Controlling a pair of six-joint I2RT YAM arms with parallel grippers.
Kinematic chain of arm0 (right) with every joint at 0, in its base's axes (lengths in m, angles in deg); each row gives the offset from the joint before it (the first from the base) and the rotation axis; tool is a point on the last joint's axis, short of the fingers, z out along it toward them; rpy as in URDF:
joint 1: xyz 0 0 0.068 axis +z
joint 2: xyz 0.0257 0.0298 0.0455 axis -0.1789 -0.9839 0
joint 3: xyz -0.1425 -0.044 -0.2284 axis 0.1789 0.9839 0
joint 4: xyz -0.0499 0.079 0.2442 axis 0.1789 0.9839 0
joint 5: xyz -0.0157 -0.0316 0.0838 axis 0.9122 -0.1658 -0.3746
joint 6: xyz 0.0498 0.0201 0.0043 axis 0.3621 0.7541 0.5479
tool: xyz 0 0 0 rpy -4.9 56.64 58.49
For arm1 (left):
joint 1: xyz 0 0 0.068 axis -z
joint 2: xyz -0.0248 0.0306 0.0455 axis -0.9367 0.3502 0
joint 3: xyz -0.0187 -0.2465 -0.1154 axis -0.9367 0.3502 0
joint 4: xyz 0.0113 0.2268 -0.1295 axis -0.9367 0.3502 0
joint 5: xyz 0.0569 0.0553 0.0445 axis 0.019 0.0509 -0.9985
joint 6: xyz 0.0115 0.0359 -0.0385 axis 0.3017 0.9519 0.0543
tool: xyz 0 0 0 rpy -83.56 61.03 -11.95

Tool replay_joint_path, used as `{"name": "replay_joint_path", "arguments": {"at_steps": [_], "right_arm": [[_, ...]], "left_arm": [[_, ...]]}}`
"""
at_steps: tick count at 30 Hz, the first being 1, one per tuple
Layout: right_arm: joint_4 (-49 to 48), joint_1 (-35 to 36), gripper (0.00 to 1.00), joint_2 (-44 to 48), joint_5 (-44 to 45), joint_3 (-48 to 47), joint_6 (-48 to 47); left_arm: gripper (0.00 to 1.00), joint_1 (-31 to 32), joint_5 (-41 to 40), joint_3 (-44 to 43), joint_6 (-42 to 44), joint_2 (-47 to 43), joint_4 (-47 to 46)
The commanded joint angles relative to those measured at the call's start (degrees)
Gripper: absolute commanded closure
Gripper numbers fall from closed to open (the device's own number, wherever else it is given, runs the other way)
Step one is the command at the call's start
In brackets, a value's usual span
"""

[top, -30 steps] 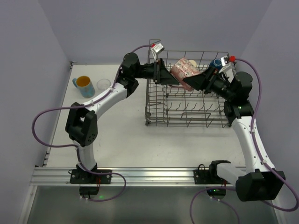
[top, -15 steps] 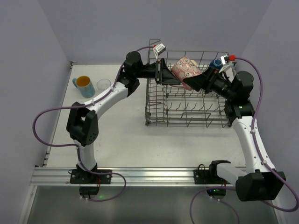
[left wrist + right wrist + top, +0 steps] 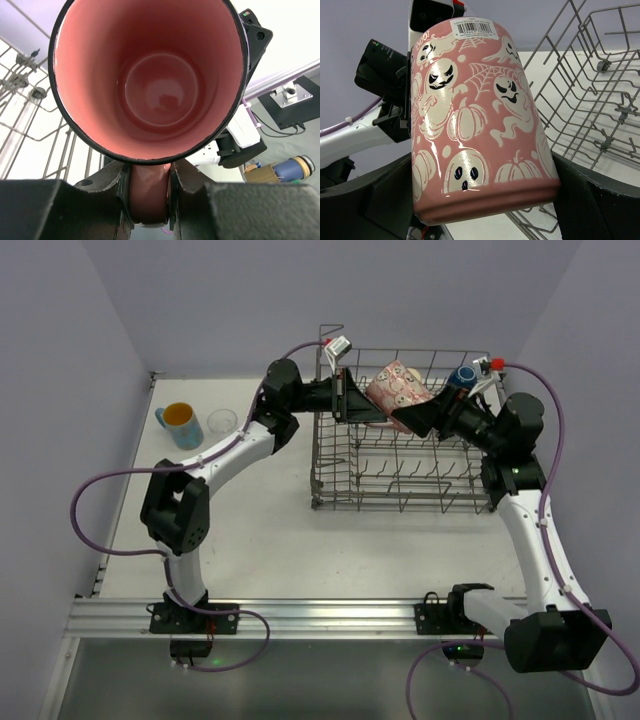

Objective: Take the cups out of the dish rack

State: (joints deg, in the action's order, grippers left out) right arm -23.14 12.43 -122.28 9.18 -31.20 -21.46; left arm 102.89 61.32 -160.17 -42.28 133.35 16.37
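Note:
A pink cup (image 3: pixel 398 387) printed with ghosts and pumpkins hangs on its side above the back of the grey wire dish rack (image 3: pixel 400 480), between both grippers. My left gripper (image 3: pixel 372 406) is shut on the cup's pink handle (image 3: pixel 147 192), and the left wrist view looks straight into the cup's mouth (image 3: pixel 150 85). My right gripper (image 3: pixel 482 200) stands open at full width around the cup's body (image 3: pixel 475 125), fingers close beside its base. A dark blue cup (image 3: pixel 462 375) sits at the rack's back right corner.
A light blue mug with an orange inside (image 3: pixel 180 423) and a clear glass (image 3: pixel 222 421) stand on the table at the far left. The rack's tall grid sides (image 3: pixel 600 100) and upright prongs lie right below the held cup.
My left gripper's jaws have closed onto the cup's handle. The right gripper's jaws have widened slightly around the cup. The cup has barely moved.

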Motion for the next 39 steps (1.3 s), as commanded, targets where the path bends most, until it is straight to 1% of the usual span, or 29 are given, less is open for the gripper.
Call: {"name": "replay_joint_path", "arguments": {"at_steps": [1,6,9,12,14,16,18,22,23,25,26,28,32,34,37,38,39], "right_arm": [[-4.4,0.5,0.01,2.1,-1.9,-0.9,1.4],[-11.5,0.4,0.01,2.2,-6.5,1.3,2.1],[-15.9,0.3,0.01,2.7,-10.5,3.0,2.2],[-19.5,0.3,0.01,3.0,-15.7,3.7,2.5],[-20.6,0.3,0.01,3.1,-18.7,3.9,2.6],[-21.4,0.3,0.01,3.0,-19.9,3.9,2.6],[-21.6,0.3,0.01,3.0,-21.0,4.0,2.2],[-19.4,0.3,0.01,3.2,-19.3,4.1,1.0],[-15.6,0.3,0.01,3.3,-18.3,3.9,-0.1],[-12.1,0.3,0.01,3.7,-14.7,3.3,-3.2],[-9.9,0.3,0.01,3.8,-13.9,3.5,-4.2],[-9.6,0.3,0.01,4.1,-13.9,4.0,-5.1],[-6.7,0.3,0.01,5.7,-13.6,4.4,-5.8],[-5.4,0.4,0.01,6.3,-13.0,4.1,-5.9],[0.0,0.4,0.01,7.3,-6.6,2.3,-7.1],[3.2,0.4,0.01,7.4,-5.6,1.1,-7.3],[4.2,0.4,0.01,7.4,-5.1,0.5,-7.8]], "left_arm": [[1.0,0.7,-2.4,0.6,-0.9,-3.4,-15.3],[1.0,0.5,-0.4,1.6,-7.0,-2.3,-20.4],[1.0,-0.2,0.6,2.7,-13.8,-1.5,-29.5],[1.0,-1.0,2.1,2.7,-19.4,0.2,-33.3],[1.0,-1.6,2.3,3.1,-23.6,1.6,-37.6],[1.0,-1.8,2.7,3.1,-27.9,3.4,-41.7],[1.0,-1.8,2.5,3.2,-30.1,4.3,-45.1],[1.0,-2.1,2.5,3.5,-29.1,4.4,-43.9],[1.0,-2.3,2.3,3.6,-29.1,4.3,-43.9],[1.0,-2.8,2.5,3.4,-28.3,3.9,-43.1],[1.0,-3.2,2.7,3.0,-27.8,3.7,-41.7],[1.0,-3.6,2.8,2.9,-25.4,3.0,-39.7],[1.0,-4.1,2.7,1.9,-20.0,2.2,-31.8],[1.0,-4.3,2.4,1.4,-18.4,2.0,-30.5],[1.0,-4.4,1.4,1.1,-14.1,1.3,-25.5],[1.0,-4.4,1.2,0.9,-13.4,1.1,-23.9],[1.0,-4.3,1.1,0.9,-13.2,1.0,-23.8]]}}
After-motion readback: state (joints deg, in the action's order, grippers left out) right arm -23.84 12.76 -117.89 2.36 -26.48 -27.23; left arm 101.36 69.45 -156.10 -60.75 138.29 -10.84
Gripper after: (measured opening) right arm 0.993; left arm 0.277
